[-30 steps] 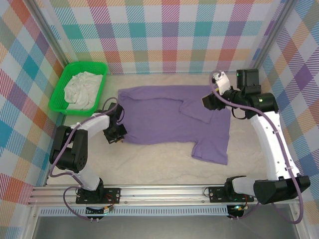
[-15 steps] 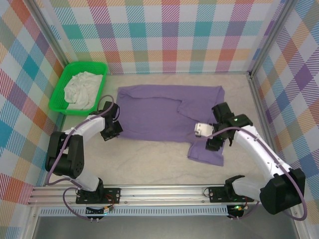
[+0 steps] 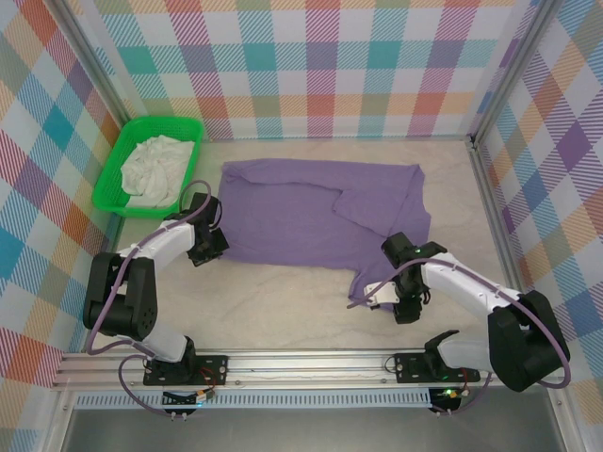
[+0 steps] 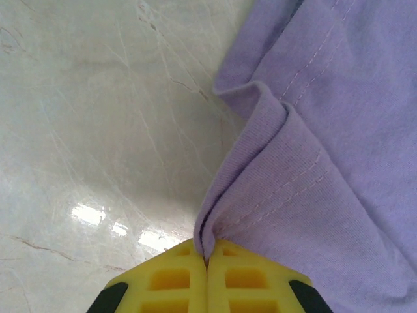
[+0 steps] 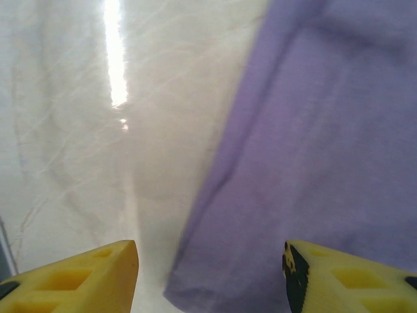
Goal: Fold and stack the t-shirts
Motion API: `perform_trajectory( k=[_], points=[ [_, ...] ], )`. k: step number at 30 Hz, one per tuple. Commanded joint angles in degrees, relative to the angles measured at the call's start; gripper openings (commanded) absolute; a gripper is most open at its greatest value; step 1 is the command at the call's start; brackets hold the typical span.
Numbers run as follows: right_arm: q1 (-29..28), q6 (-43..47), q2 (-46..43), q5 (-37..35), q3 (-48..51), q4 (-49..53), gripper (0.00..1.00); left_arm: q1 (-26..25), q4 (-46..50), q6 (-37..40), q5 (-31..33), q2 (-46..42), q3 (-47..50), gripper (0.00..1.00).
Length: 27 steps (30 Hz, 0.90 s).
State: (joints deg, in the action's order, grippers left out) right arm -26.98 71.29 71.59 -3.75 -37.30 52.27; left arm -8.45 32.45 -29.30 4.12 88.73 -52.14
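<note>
The left pincer (image 4: 207,251) is clamped hard. Its yellow fingers are pressed together with a ridge of the lavender t-shirt (image 4: 326,130) nipped between them. Straight ahead of the tips the stitched hem bunches into a raised fold. The cloth spreads away to that pincer's right, and bare pale table (image 4: 98,98) lies to its left.

From above, the shirt lies spread between the two pincers. The left one holds its left edge, and a flap of cloth runs down toward the right one.

The right pincer (image 3: 400,303) sits low at that near flap with its jaws wide apart and nothing between them. In its wrist view the lavender edge runs up ahead of the gap and out past the right finger, with shiny table ahead of the left finger. I can't quite tell whether the tips are touching the cloth or hovering just over it, because the close view is soft.

The off-white t-shirt (image 3: 155,168) lies crumpled in the green basket (image 3: 151,121), beyond the left pincer and off to its left, well apart from the lavender one.
</note>
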Motion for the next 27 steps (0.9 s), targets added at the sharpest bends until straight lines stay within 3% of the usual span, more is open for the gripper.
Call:
perform_trajectory(
  k=[1, 12, 21, 27],
  points=[
    [-0.83, 1.31, -0.21, 0.41, 1.79, -0.06, 0.59, 0.44, -1.11, 0.58, -0.79, -1.43, 0.72, 0.0],
    [-0.88, -0.15, 2.09, 0.49, 5.1, -9.57, 0.57, 0.44, -1.6, 0.52, -1.1, -1.99, 0.86, 0.0],
    [-0.95, -0.27, 9.33, 0.02, 2.78, -11.44, 0.29, 0.43, -2.04, 0.58, -1.78, -2.36, 1.15, 0.0],
    [-0.96, -0.37, 5.41, -0.65, 2.59, -8.21, 0.2, 0.37, -2.03, 0.47, -2.29, -2.68, 1.36, 0.0]
  ],
)
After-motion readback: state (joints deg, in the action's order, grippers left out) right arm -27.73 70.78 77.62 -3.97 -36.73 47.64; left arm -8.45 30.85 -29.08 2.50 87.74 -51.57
